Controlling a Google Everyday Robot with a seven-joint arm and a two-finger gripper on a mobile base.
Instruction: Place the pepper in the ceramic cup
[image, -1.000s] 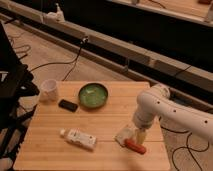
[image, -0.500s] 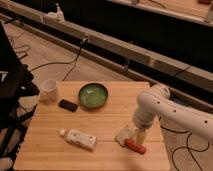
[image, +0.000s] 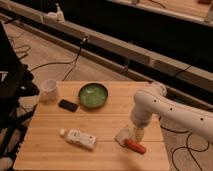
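Note:
A red pepper (image: 135, 146) lies on the wooden table (image: 60, 155) near its front right edge. The ceramic cup (image: 49, 91) stands white and upright at the table's far left corner. My gripper (image: 138, 134) hangs from the white arm (image: 165, 107) and sits well above the pepper, not touching it. A pale wedge-shaped object (image: 123, 136) lies right beside the pepper on its left.
A green bowl (image: 93, 95) sits at the table's back middle. A small black object (image: 68, 105) lies between the bowl and the cup. A white bottle (image: 79, 138) lies on its side at the front left. Cables run across the floor behind the table.

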